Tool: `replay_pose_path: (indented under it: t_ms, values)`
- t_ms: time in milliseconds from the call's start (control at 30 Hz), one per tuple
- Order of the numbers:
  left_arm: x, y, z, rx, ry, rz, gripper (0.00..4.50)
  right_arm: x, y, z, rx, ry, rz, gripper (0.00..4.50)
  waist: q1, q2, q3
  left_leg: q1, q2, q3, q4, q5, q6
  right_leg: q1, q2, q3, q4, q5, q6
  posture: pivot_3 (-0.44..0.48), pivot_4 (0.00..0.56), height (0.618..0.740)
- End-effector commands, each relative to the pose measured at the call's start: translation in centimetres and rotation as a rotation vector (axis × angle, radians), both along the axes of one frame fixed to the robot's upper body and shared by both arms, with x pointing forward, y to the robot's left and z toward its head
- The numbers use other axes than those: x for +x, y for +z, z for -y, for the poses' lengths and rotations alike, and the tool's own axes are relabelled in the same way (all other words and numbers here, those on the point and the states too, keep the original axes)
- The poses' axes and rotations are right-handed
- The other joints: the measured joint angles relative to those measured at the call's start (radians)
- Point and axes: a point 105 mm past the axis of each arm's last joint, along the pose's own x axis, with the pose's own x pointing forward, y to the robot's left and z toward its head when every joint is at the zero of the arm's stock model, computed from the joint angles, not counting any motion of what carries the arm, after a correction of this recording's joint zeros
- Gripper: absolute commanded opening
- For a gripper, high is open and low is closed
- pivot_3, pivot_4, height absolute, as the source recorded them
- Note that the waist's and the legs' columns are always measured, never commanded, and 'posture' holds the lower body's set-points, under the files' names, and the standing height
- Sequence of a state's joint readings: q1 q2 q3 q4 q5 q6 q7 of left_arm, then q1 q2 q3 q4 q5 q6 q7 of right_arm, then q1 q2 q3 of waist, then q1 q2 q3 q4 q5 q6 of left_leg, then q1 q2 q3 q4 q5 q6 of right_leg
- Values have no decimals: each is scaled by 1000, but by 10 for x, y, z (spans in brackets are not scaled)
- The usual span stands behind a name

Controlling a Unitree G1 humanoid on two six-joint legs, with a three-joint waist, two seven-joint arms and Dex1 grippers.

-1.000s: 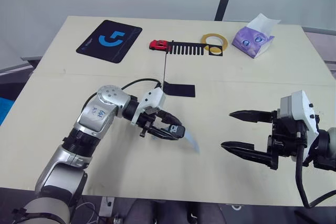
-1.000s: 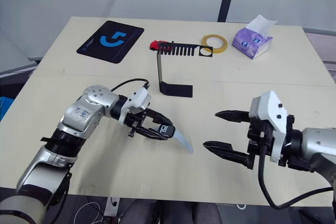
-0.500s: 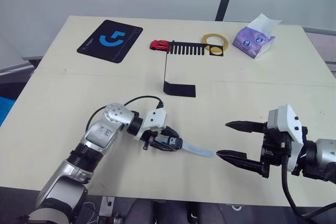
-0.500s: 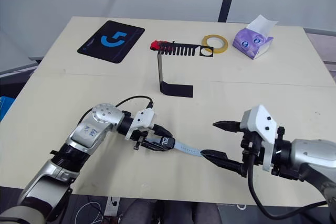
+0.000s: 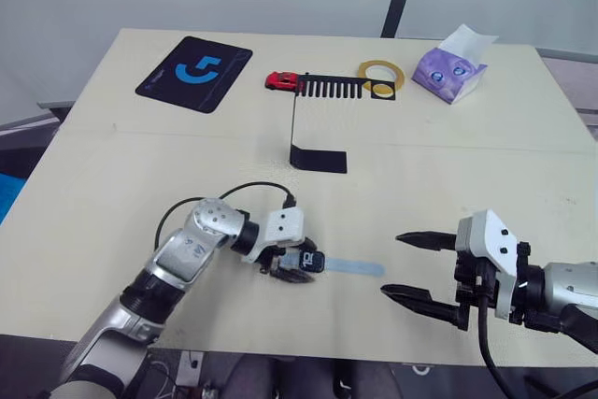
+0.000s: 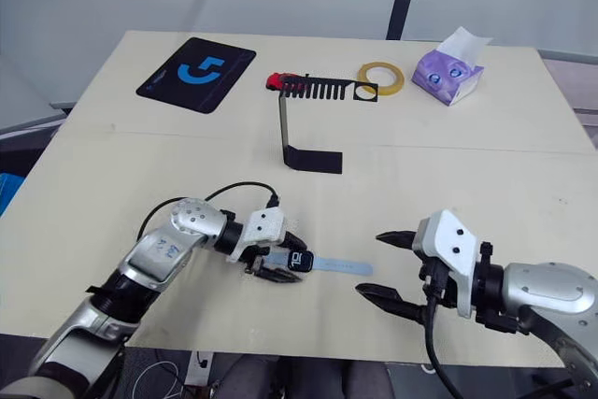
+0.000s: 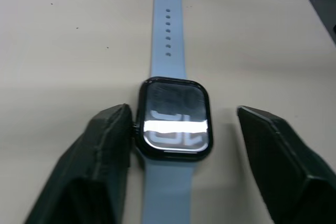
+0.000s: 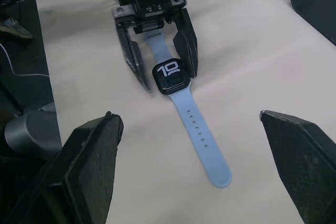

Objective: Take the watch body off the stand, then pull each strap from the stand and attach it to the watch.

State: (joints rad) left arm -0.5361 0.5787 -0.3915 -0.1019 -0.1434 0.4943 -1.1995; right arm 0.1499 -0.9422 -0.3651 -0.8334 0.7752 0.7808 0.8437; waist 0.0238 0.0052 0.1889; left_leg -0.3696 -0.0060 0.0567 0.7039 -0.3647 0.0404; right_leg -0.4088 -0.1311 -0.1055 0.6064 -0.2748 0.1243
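Observation:
The watch body [image 7: 175,120], black with white digits on its screen, lies flat on the table near the front edge. A pale blue strap [image 5: 355,267] runs from it toward my right arm. A second strap [image 7: 165,192] leaves its other end, between my left fingers. My left gripper [image 5: 297,266] is open around the watch. One finger [image 7: 105,156] touches the case's side and the other stands apart from it. My right gripper [image 5: 391,264] is open, a short way beyond the strap's free tip. The stand [image 5: 293,109] rises at the table's middle back.
Behind the stand's comb bar sit a red toy car [image 5: 282,80] and a yellow tape roll [image 5: 381,72]. A purple tissue pack [image 5: 453,67] is at the back right, and a black mat [image 5: 194,72] with a blue logo at the back left.
My left gripper came down to the table and opened, and the watch with its straps now lies flat. My right gripper drifted slightly left and nearer the front edge.

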Motion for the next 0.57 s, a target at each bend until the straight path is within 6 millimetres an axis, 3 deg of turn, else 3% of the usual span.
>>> replay_pose_path:
  t_ms: [33,300,467,567]
  values:
    - [-8,34,-37,-66,30,-72,4413,-4,5,5,-29,18,28,4500,-3,0,0,0,0,0,0,0,0,0,0,0,0,0,0,0,150,738]
    - [-30,94,-137,-8,140,-102,4413,-6,20,40,-65,-48,46,4500,5,0,0,0,0,-1,0,0,-1,1,-1,-1,-2,-1,-1,0,150,738]
    - [-29,111,-171,43,246,-12,4413,-8,28,54,-97,-60,56,4500,3,0,0,0,0,-1,-1,-1,0,1,-1,-1,-2,0,-1,0,150,738]
    - [-25,109,-176,52,249,37,4413,-2,31,58,-121,-67,98,4500,1,0,0,1,0,0,-2,-1,0,0,0,0,-1,-1,-1,0,150,738]
